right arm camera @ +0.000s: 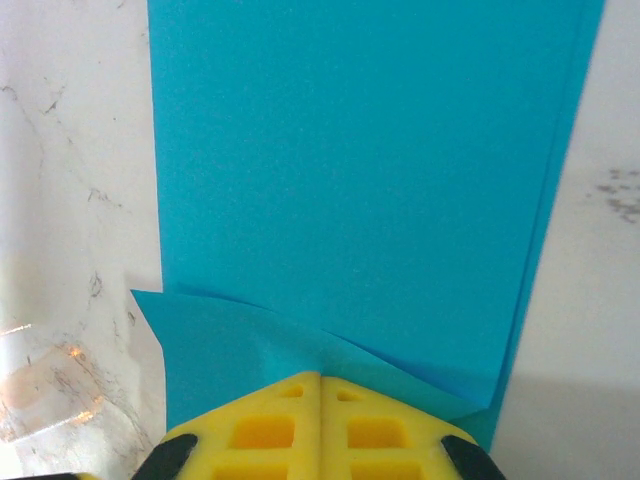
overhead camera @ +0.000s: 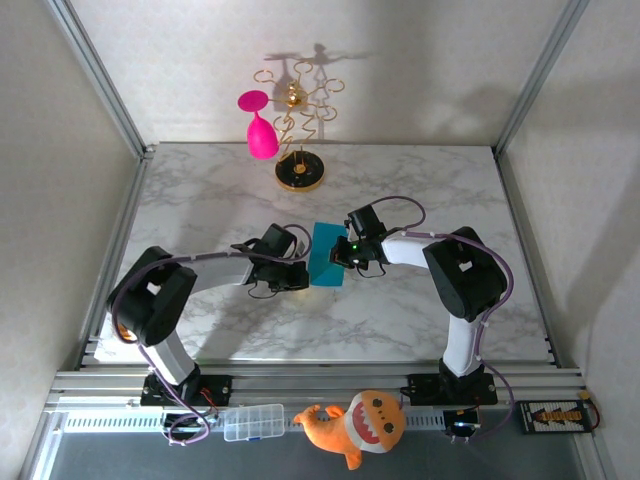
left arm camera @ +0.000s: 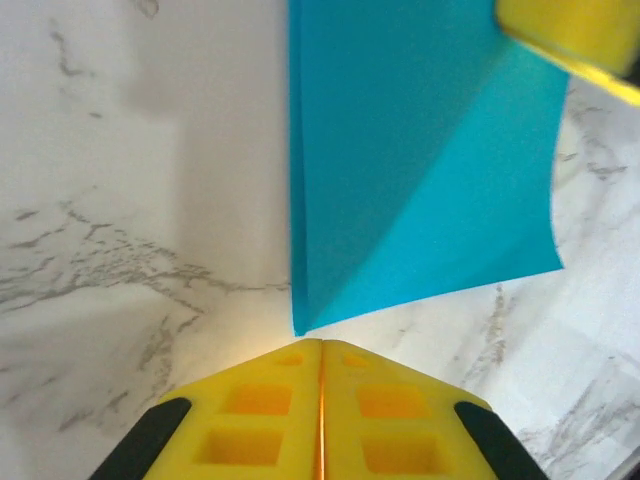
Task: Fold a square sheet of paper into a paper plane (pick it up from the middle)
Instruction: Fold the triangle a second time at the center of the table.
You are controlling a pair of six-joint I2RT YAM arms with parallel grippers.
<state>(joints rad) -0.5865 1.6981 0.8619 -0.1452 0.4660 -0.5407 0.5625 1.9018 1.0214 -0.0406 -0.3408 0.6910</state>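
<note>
I see the square sheet of paper (overhead camera: 328,255), folded double, lying flat on the table (overhead camera: 200,200), on the near side of the gold stand (overhead camera: 299,172). My right gripper (right arm camera: 320,378) is clenched on its ruffled edge, seemingly to anchor it. My left gripper (left arm camera: 322,345), clenched empty, sits just off its corner, probably ready to crease.

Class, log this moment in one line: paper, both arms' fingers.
paper: folded, on table | left fingers: shut, just short of its corner | right fingers: shut, tips at its edge

The folded turquoise-blue paper sheet (right arm camera: 350,180) runs off the wrist view's top; its near end vanishes beneath the yellow right gripper (right arm camera: 320,385).
</note>
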